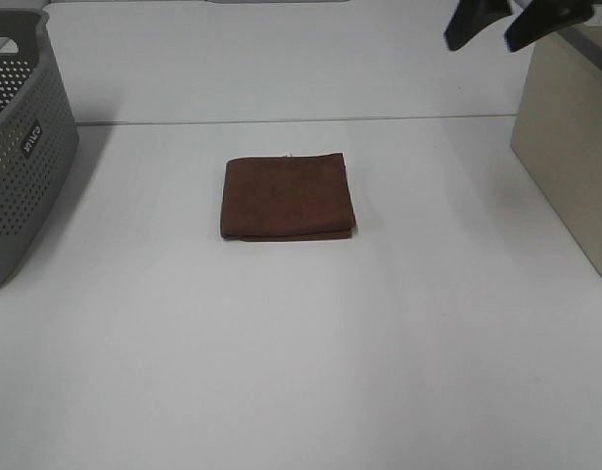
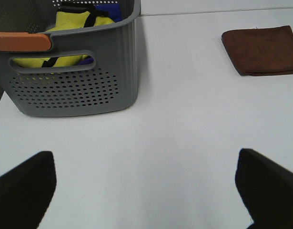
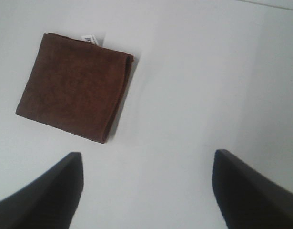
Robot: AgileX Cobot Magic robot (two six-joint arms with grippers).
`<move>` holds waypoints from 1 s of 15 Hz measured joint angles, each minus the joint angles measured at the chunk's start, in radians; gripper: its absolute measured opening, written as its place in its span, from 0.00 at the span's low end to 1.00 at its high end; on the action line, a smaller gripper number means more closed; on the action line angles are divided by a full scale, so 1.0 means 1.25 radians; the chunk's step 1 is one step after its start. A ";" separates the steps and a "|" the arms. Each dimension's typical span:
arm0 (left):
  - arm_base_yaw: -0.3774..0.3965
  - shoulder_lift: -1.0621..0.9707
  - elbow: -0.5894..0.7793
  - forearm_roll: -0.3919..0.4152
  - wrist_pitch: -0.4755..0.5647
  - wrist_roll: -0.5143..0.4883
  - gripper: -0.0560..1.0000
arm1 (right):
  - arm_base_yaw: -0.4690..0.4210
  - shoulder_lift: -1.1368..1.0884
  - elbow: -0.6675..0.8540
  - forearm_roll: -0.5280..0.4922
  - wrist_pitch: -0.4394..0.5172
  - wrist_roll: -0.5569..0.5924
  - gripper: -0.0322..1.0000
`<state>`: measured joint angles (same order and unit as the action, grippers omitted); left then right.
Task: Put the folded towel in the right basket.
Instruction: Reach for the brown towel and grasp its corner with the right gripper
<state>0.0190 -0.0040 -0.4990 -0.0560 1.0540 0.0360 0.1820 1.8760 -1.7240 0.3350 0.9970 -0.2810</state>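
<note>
Brown folded towel (image 1: 288,196) flat, square, white tag at edge

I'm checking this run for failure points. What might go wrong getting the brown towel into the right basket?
The folded towel lies flat in layers, so the open right gripper may pinch only the top layer and unfold it. The beige basket has a tall wall; a low carry might snag the towel on it.
</note>
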 joint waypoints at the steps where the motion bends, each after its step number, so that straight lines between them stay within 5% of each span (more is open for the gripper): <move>1: 0.000 0.000 0.000 0.000 0.000 0.000 0.97 | 0.018 0.050 -0.034 0.014 0.014 0.002 0.72; 5: 0.000 0.000 0.000 0.000 0.000 0.000 0.97 | 0.034 0.290 -0.190 0.167 0.098 0.004 0.72; 12: 0.000 0.000 0.000 0.000 0.000 0.000 0.97 | 0.034 0.550 -0.364 0.185 0.119 0.004 0.72; 15: 0.000 0.000 0.000 0.000 0.000 0.000 0.97 | 0.034 0.592 -0.378 0.258 0.116 -0.006 0.72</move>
<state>0.0190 -0.0040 -0.4990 -0.0560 1.0540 0.0360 0.2250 2.6160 -2.1960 0.6570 1.1420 -0.2880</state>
